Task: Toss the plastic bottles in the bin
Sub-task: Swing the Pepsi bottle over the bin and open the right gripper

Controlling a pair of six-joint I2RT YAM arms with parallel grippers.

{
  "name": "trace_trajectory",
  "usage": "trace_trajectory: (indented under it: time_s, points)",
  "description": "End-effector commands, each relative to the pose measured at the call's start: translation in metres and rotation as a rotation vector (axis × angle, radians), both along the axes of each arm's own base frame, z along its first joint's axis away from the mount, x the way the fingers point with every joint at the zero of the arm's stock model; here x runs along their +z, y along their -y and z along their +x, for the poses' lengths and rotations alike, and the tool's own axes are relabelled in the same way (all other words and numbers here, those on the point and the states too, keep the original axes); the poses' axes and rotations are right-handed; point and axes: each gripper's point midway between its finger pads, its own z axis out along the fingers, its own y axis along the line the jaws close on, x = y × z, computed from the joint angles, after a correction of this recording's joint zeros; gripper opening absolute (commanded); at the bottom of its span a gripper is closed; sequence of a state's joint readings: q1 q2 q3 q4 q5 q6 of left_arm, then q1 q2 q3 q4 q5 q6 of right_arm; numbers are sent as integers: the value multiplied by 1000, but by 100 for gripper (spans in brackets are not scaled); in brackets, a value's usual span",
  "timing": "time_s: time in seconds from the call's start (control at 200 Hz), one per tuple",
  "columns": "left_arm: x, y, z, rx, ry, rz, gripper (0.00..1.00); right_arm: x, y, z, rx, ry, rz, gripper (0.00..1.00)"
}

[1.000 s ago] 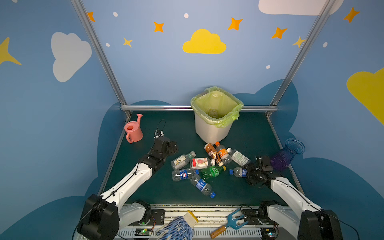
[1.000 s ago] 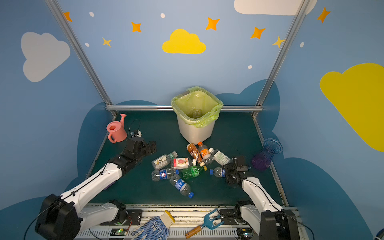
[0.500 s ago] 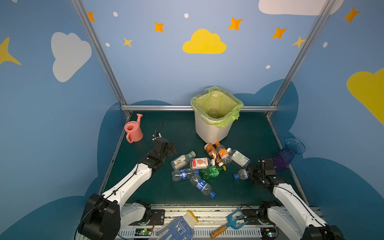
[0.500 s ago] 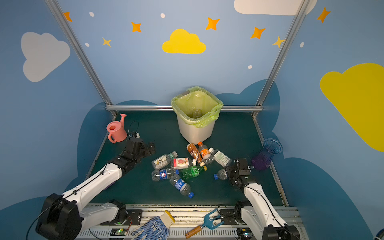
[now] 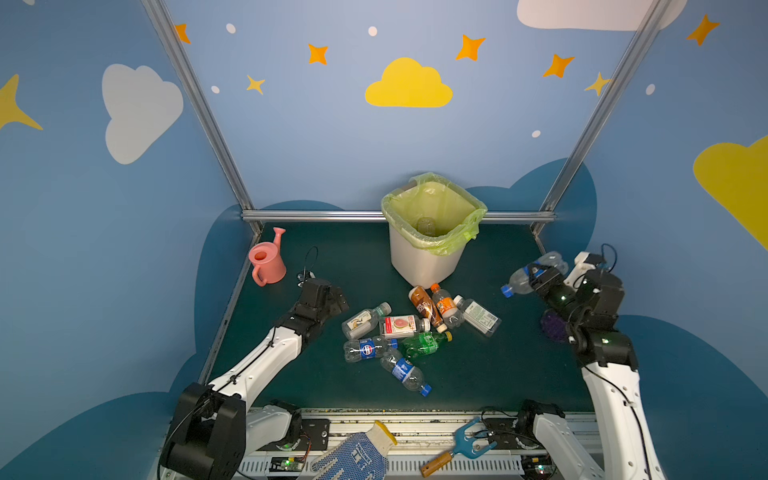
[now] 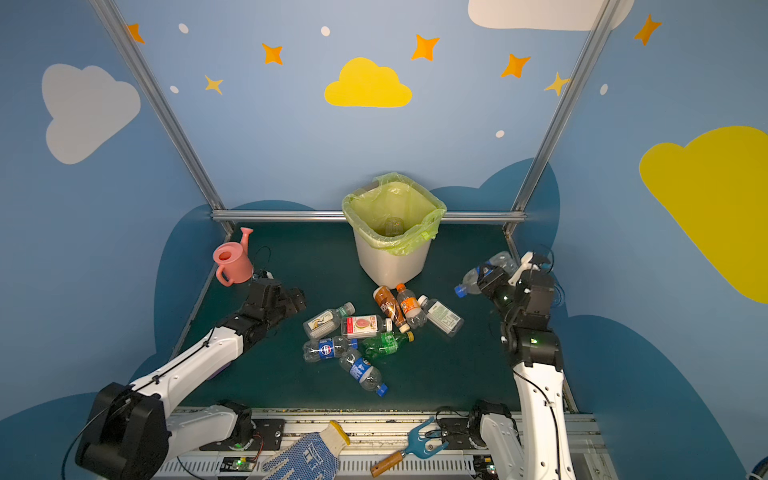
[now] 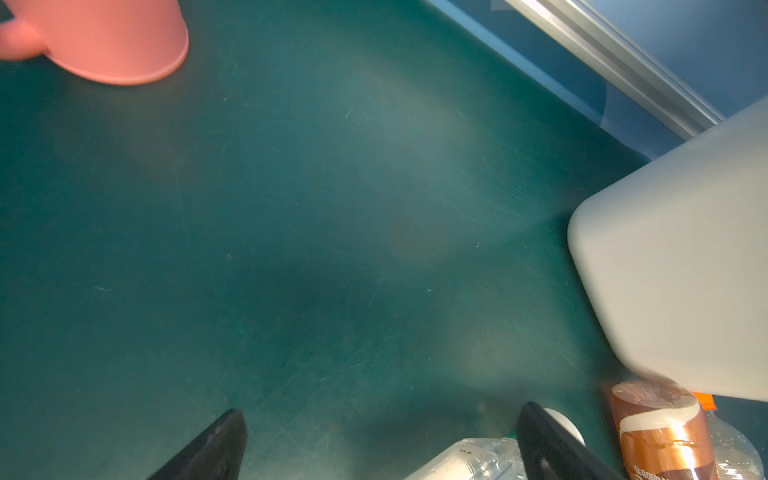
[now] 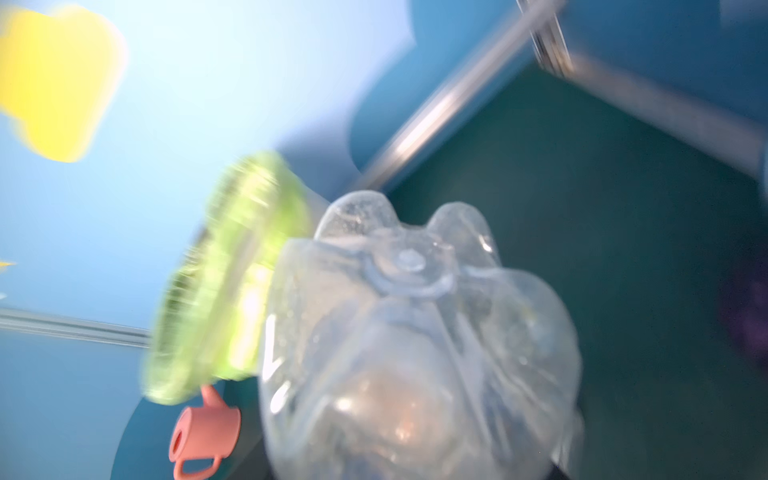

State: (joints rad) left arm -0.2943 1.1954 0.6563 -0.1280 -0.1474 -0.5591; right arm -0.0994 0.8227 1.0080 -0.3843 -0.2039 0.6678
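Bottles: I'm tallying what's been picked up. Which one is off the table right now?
The clear blue-capped bottle gripped by the right gripper, raised right of the bin. The other bottles lie on the table or inside the bin.

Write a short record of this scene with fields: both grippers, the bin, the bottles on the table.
left gripper: open, empty, low over the dark green table
right gripper: shut on a clear plastic bottle with a blue cap, held in the air
white plastic bin with yellow-green bag: upright, one clear bottle inside
loose plastic bottles: eight, lying before the bin
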Motion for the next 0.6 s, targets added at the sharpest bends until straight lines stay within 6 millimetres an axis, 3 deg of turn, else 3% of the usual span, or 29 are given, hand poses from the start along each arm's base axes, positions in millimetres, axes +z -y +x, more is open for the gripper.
trace_trajectory:
  time_s: [0.0,0.16,0.27,0.31,0.37,0.481,0.556,0.591]
  points:
    - [-1,2,2,0,4,-22,100,65,-9,0,87,158,-146,50]
    - [-3,3,1,-13,-9,-19,100,161,-8,1,62,402,-173,51]
    - [-6,7,-1,-35,-27,-26,100,194,-12,13,70,520,-87,51]
    - [-6,9,-1,-51,-32,-27,100,194,-24,28,122,526,-58,51]
    - [-7,11,-2,-71,-43,-25,100,185,-58,56,230,488,-73,53]
    - [-5,19,-2,-122,-50,-26,100,138,-146,118,500,321,-140,57]
    - [-7,21,-2,-132,-60,-31,100,104,-196,148,680,196,-170,69]
    - [-10,21,-4,-135,-72,-27,100,96,-204,157,702,151,-196,77]
